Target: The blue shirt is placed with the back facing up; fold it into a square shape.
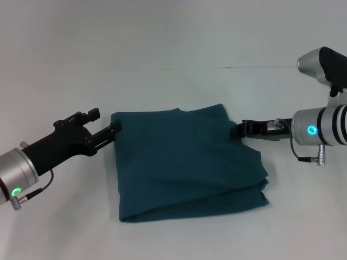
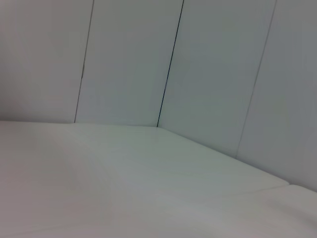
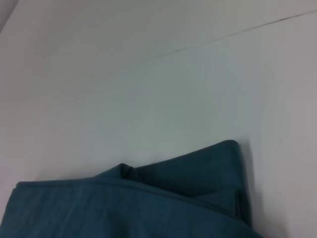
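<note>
The blue shirt (image 1: pixel 187 162) lies folded into a rough square on the white table (image 1: pixel 173 49), plain side up, with layered edges at its near right. My left gripper (image 1: pixel 115 128) comes in from the left and is open and raised beside the shirt's far left corner. My right gripper (image 1: pixel 237 130) comes in from the right and is closing near the far right corner. The right wrist view shows the shirt's folded far edge (image 3: pixel 148 198). The left wrist view shows only table and wall.
The white table stretches beyond the shirt on every side. A panelled wall (image 2: pixel 213 74) stands behind the table. A thin seam (image 1: pixel 255 67) runs across the far table top.
</note>
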Tool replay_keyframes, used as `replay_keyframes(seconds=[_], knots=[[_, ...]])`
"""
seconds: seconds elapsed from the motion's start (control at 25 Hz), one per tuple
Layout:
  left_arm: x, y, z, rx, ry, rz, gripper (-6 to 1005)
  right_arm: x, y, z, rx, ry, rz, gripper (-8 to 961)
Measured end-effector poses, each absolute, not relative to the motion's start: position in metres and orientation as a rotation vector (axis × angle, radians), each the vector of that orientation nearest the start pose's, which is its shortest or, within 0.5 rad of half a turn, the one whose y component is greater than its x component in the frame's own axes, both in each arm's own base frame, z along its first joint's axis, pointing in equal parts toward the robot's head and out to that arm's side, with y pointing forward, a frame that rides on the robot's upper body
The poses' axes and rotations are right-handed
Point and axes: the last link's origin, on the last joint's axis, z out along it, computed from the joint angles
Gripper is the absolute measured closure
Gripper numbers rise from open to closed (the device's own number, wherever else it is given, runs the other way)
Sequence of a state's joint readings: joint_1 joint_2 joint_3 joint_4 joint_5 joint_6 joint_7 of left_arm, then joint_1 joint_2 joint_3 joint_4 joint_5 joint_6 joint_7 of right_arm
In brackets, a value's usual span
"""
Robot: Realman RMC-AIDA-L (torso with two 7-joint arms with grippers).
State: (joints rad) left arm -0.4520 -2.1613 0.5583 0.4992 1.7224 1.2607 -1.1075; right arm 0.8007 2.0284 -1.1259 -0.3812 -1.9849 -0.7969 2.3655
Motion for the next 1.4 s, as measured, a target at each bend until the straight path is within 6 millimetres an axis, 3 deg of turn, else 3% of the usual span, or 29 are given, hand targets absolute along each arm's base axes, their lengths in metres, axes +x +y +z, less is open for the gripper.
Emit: replay_keyframes(seconds=[0.16,0.4,0.96,1.4], knots=[[-0.300,0.333,-0.019,-2.212,-0.730,-0.812,308,0.254,0.421,-0.053,-2.124,1.593,0.317,825],[-0.301,0.333,-0.019,-2.208,-0.733,-0.809,308,0.252,0.423,-0.052,-2.126,1.584,0.325,940],[-0.302,0.332,-0.019,-2.206,-0.736,-0.805,308,0.235,0.433,-0.047,-2.152,1.518,0.367,936],[-0.301,0.333,-0.018,-2.206,-0.733,-0.808,308,0.244,0.429,-0.049,-2.127,1.539,0.348,921]])
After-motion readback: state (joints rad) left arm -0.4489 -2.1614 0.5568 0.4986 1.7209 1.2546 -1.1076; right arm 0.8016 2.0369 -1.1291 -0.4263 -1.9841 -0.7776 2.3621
